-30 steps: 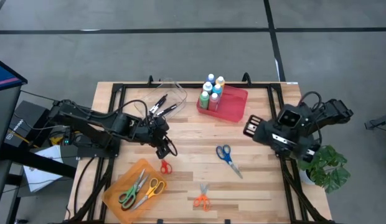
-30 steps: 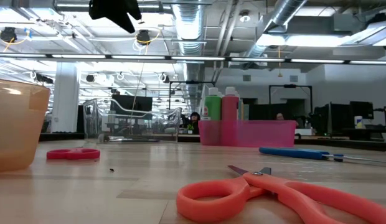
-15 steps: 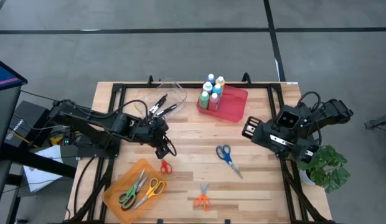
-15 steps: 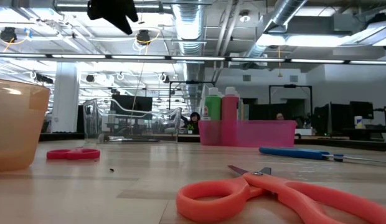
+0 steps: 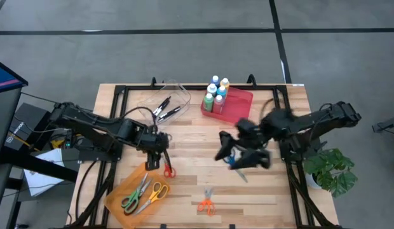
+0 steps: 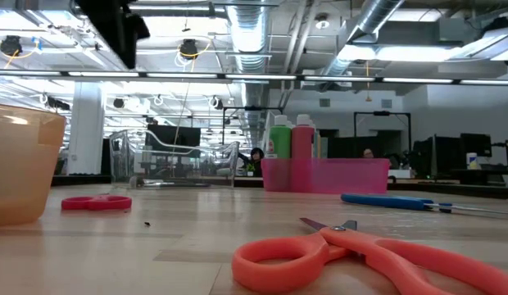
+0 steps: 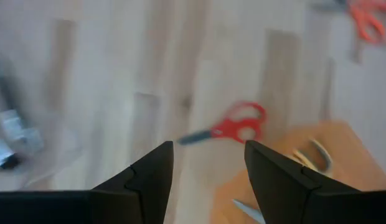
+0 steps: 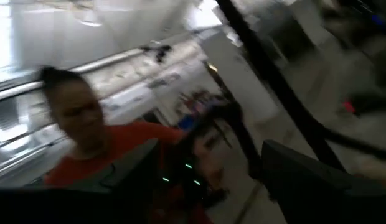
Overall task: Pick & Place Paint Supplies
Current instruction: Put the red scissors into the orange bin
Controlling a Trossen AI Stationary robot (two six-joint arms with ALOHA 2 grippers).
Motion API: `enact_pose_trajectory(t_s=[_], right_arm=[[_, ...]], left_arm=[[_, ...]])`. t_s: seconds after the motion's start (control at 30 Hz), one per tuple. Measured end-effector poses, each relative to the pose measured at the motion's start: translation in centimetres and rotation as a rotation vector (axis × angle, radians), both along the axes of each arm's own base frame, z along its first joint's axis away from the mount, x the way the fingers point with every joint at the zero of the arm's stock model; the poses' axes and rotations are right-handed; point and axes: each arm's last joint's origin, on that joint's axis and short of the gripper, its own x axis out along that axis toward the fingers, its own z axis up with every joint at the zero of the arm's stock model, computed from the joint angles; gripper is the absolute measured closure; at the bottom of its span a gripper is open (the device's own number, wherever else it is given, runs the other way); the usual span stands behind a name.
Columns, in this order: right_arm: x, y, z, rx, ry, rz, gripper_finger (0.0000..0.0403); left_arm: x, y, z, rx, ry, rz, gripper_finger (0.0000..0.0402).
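L gripper [image 5: 160, 159] hung w/ fingers part open, empty, directly over red scissors [image 5: 168, 170], orange bin [image 5: 124, 191] just beside. R gripper [image 5: 232, 154] also part open, nothing held, above blue scissors [image 5: 238, 170]. Paint bottles [image 5: 215, 93] stood upright in pink tray [image 5: 238, 109], beyond R gripper, apart from both.

Open-plan robotics lab, exposed ceiling ducts [image 6: 262, 24], strip lighting, monitors at distant desks [image 6: 451, 160]

Grey concrete floor [image 5: 184, 57] surrounds the table; overhead, silver ducts [image 6: 254, 33] (at twelve o'clock) run between bright strip lights [image 6: 106, 74].
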Motion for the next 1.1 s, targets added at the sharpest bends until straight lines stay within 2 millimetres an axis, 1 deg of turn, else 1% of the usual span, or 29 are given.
enact_pose_trajectory(t_s=[0.07,0.13,0.27,0.33,0.4,0.5,0.6,0.7,0.77,0.87,1.0,1.03,1.1], right_arm=[[0.6,-0.2,-1.4,0.0,0.166,-0.043,0.0127],[0.9,-0.4,-2.4,-0.011,0.287,-0.073,0.0127],[0.9,-0.3,-4.1,-0.052,0.459,-0.101,0.0127],[0.8,0.0,-4.6,-0.07,0.515,-0.111,0.0127],[0.6,0.3,-5.0,-0.08,0.552,-0.118,0.0127],[0.4,0.9,-5.2,-0.088,0.576,-0.104,0.0127],[0.2,1.4,-5.3,-0.102,0.578,-0.09,0.0127],[0.1,1.6,-5.5,-0.118,0.589,-0.081,0.0127],[-0.1,1.7,-5.9,-0.137,0.632,-0.084,0.0127],[-0.4,1.4,-7.1,-0.179,0.758,-0.137,0.0127],[-1.0,1.0,-9.9,-0.216,0.961,-0.183,0.0127],[-1.2,1.0,-10.5,-0.224,1.001,-0.187,0.0127],[-1.5,1.0,-11.6,-0.23,1.051,-0.189,0.0127]], left_arm=[[0.1,-0.2,-1.2,-0.045,0.017,-0.078,0.0208],[0.1,-0.4,-2.8,-0.06,0.029,-0.14,0.0208],[0.0,-0.3,-5.5,-0.007,0.025,-0.271,0.0208],[0.0,-0.3,-6.5,0.015,0.004,-0.327,0.0208],[0.2,-0.3,-7.3,0.018,-0.021,-0.341,0.0208],[0.4,-0.2,-7.8,-0.008,-0.015,-0.359,0.021],[0.3,-0.3,-8.1,-0.005,0.006,-0.453,0.0218],[0.9,-0.3,-8.0,-0.035,-0.025,-0.501,0.0223],[1.9,-0.2,-8.2,-0.072,-0.036,-0.509,0.0224],[2.9,-0.2,-9.2,-0.073,0.017,-0.516,0.0224],[4.6,-0.6,-11.1,-0.065,0.07,-0.576,0.0225],[5.1,-0.8,-11.5,-0.071,0.062,-0.589,0.0225],[5.5,-0.9,-12.0,-0.088,0.07,-0.619,0.0225]])
